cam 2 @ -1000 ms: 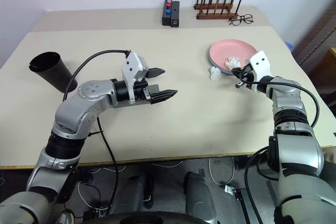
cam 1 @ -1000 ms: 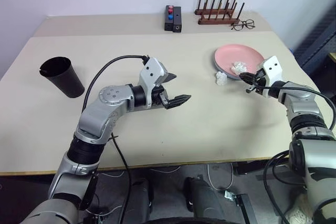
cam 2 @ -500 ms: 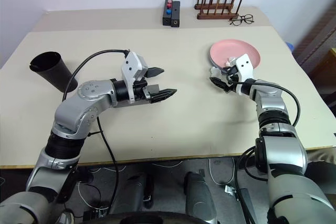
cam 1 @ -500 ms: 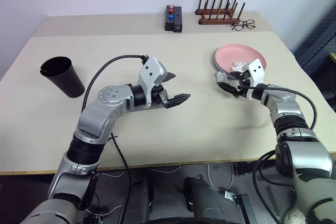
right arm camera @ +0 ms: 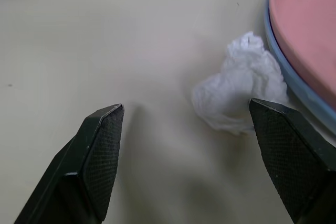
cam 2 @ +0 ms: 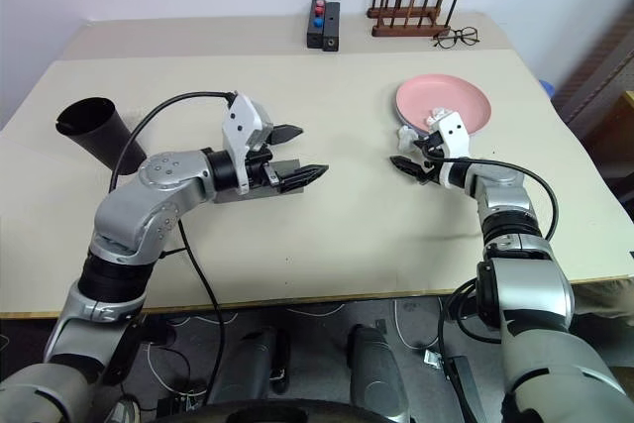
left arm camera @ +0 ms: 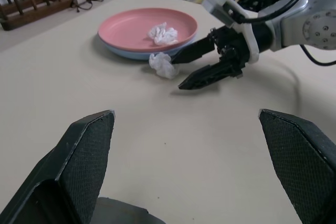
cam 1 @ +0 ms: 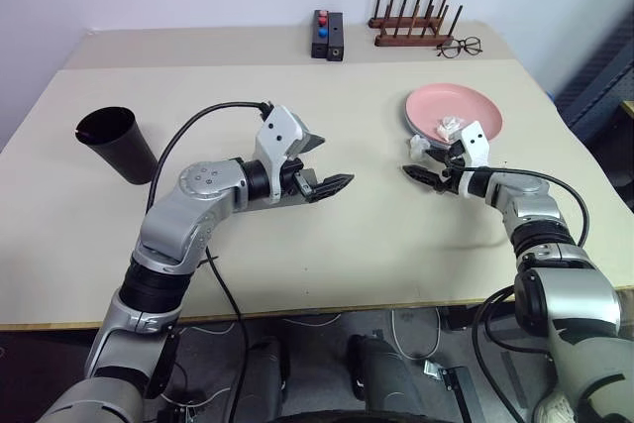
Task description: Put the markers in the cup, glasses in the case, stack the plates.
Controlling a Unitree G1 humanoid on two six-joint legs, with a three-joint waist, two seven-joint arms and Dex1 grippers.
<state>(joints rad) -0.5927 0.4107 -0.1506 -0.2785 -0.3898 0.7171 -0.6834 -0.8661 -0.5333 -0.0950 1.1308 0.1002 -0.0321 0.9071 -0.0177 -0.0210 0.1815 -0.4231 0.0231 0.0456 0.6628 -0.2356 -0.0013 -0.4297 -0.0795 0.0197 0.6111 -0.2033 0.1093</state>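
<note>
The pink plate (cam 1: 454, 111) sits stacked on the blue plate (left arm camera: 128, 52). A paper wad (right arm camera: 239, 98) lies just beside their rim, another on the pink one. The right gripper (right arm camera: 189, 156) stands wide, the wad between its fingers, a little ahead. The left gripper (cam 1: 322, 162), also wide and empty, hangs well apart from the plates.

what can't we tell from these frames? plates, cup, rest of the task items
- Blue plate: a rim sliver in the left wrist view; pink plate covers the rest.
- Cup: dark interior, contents unreadable in the eye views.
- Crumpled paper: right gripper open beside it; contact unclear.
- Spectacles: too small for detail.
</note>
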